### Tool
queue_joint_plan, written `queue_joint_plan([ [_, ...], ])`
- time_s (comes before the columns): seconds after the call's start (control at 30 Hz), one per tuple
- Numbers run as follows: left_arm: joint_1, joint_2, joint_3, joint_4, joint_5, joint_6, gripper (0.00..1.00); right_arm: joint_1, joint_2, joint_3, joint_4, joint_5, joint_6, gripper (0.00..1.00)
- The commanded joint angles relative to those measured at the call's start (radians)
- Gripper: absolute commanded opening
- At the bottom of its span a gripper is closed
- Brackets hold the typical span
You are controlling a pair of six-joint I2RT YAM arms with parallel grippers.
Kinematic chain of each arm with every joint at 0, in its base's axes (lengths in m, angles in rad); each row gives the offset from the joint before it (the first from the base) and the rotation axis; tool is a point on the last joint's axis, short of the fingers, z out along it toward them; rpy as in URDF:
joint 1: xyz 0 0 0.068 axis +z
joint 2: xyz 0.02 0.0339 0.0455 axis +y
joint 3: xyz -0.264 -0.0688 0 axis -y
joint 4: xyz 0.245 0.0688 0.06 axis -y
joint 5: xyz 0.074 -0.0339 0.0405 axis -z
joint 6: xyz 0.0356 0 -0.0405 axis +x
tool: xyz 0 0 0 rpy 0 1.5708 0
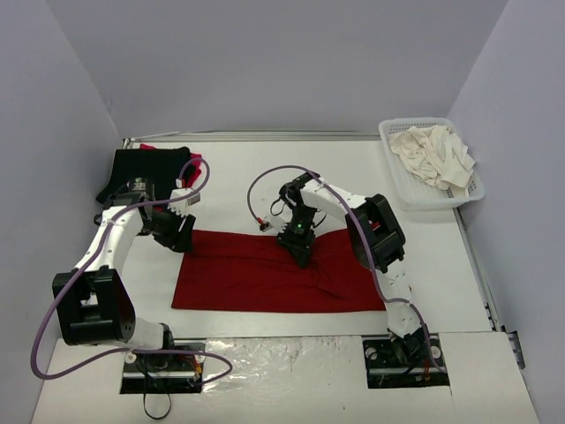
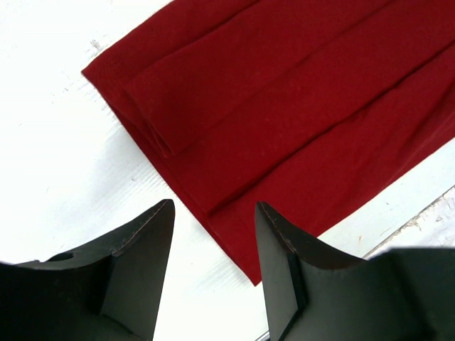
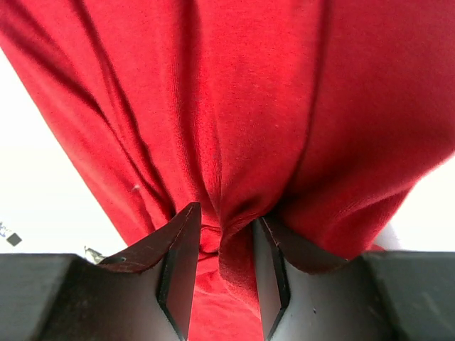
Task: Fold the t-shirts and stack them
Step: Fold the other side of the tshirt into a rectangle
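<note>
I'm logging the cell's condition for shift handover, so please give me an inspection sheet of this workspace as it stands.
Surface: white table, no spills seen.
Job's things: dark red t-shirt folded into a long strip at centre; black t-shirt folded at far left, lying over a bright red t-shirt; cream-white t-shirts crumpled in the basket.
Clutter: white lattice basket at far right; otherwise nothing seen.
Grippers: left gripper open, over the strip's far left corner; right gripper shut on a bunched fold near the dark red t-shirt's middle.
Cables: purple cables loop along both arms; no snag seen.
Surroundings: plain grey walls on three sides.
</note>
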Motion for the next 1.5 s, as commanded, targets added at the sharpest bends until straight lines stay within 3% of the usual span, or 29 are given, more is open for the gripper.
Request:
queue_joint_plan([
  [0.0,0.005,-0.039,0.000,0.001,0.011,-0.003,0.48,0.025,-0.077,-0.077,-0.034,-0.012,-0.009,0.31],
  [0.37,0.003,-0.039,0.000,0.006,0.011,-0.006,0.48,0.031,-0.105,-0.077,0.015,0.058,0.041,0.32],
  [0.67,0.000,0.020,0.025,-0.011,0.042,0.017,0.48,0.024,0.016,0.076,0.010,0.090,0.051,0.43],
  [1.17,0.002,0.073,0.022,-0.011,0.054,0.035,0.48,-0.021,0.188,0.159,0.003,0.061,0.022,0.52],
  [1.47,0.002,0.075,0.015,0.000,0.031,0.028,0.48,-0.074,0.281,0.328,0.004,0.112,0.050,0.58],
])
